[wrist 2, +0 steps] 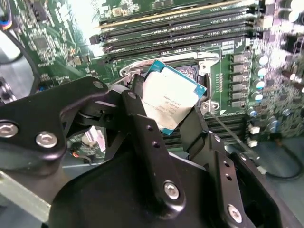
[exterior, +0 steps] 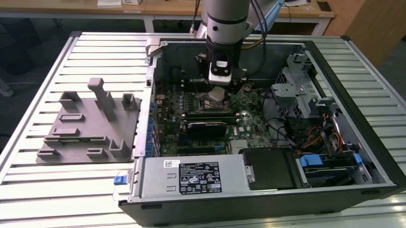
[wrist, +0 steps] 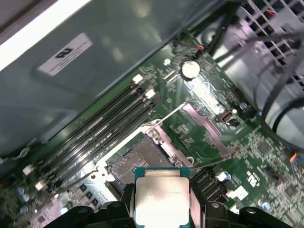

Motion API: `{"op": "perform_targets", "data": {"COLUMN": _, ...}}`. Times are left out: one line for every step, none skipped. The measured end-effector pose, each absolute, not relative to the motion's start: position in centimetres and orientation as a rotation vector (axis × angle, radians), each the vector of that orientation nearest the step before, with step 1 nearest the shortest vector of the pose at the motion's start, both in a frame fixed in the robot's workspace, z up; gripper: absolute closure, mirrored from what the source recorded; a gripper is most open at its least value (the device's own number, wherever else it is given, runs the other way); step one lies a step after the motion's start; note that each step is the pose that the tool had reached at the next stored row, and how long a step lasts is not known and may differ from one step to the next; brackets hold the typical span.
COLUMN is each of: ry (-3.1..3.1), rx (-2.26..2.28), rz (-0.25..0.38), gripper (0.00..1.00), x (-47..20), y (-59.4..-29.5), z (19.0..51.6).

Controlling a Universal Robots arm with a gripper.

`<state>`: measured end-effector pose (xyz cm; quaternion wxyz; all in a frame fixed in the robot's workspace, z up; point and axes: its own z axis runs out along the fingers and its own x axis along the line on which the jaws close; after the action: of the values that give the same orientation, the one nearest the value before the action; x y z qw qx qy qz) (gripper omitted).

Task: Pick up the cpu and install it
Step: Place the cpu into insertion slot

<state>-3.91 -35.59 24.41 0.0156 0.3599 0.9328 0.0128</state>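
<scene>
- Your claw (wrist 2: 167,100) is closed partway on the cpu (wrist 2: 175,92). Its two black fingers (wrist 2: 142,124) pinch opposite edges, and the chip's flat face stays clear between them.
- The cpu is a thin square with a matte silvery lid and a teal-green rim. It hangs just above the board inside the case and is not seated.
- In the first wrist view the cpu (wrist: 161,198) sits just short of the open socket (wrist: 142,160) and apart from it.
- The chip's edges look turned against the socket's square outline, and it seems tipped rather than level. I would judge both need squaring up so all four sides line up with the frame.
- The socket bed is a dark, finely textured field of contacts that probably bends easily. Come in flat, without sliding or pressing.
- Keep the grip light, because the lid is smooth metal and the rim is thin.
- The load plate (wrist: 205,127) stands flipped open, a dull metal frame. The lever (wrist: 167,115), a thin bright wire rod, is raised beside it, so mind both with the fingers.
- Past the socket run long, dark, ribbed memory slots (wrist: 99,138) with pale clips at the ends.
- The board (exterior: 244,121) is glossy green and crowded with small parts.
- The case (exterior: 374,161) is black sheet metal and lies open on its side.
- To the exterior view's left sits a grey plastic tray (exterior: 70,130) with upright posts, on the ribbed pale metal desk (exterior: 57,190).
</scene>
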Motion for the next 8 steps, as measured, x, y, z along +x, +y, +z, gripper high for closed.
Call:
{"op": "perform_targets", "data": {"ry": 2.891, "rx": 1.145, "rz": 0.039, "gripper": 0.46, "x": -3.91, "y": -35.59, "z": 24.41}}
{"op": "perform_targets", "data": {"ry": 2.881, "rx": 1.171, "rz": 0.039, "gripper": 0.46, "x": -3.91, "y": -35.59, "z": 24.4}}
{"op": "perform_targets", "data": {"ry": 2.87, "rx": 1.197, "rz": 0.038, "gripper": 0.46, "x": -3.91, "y": -35.59, "z": 24.4}}
{"op": "perform_targets", "data": {"ry": 2.859, "rx": 1.223, "rz": 0.038, "gripper": 0.46, "x": -3.91, "y": -35.59, "z": 24.39}}
{"op": "perform_targets", "data": {"ry": 2.847, "rx": 1.248, "rz": 0.037, "gripper": 0.46, "x": -3.91, "y": -35.59, "z": 24.38}}
{"op": "perform_targets", "data": {"ry": 2.835, "rx": 1.276, "rz": 0.037, "gripper": 0.46, "x": -3.91, "y": -35.59, "z": 24.37}}
{"op": "perform_targets", "data": {"ry": 2.823, "rx": 1.302, "rz": 0.036, "gripper": 0.46, "x": -3.91, "y": -35.59, "z": 24.37}}
{"op": "perform_targets", "data": {"ry": 2.811, "rx": 1.327, "rz": 0.036, "gripper": 0.46, "x": -3.91, "y": -35.59, "z": 24.36}}
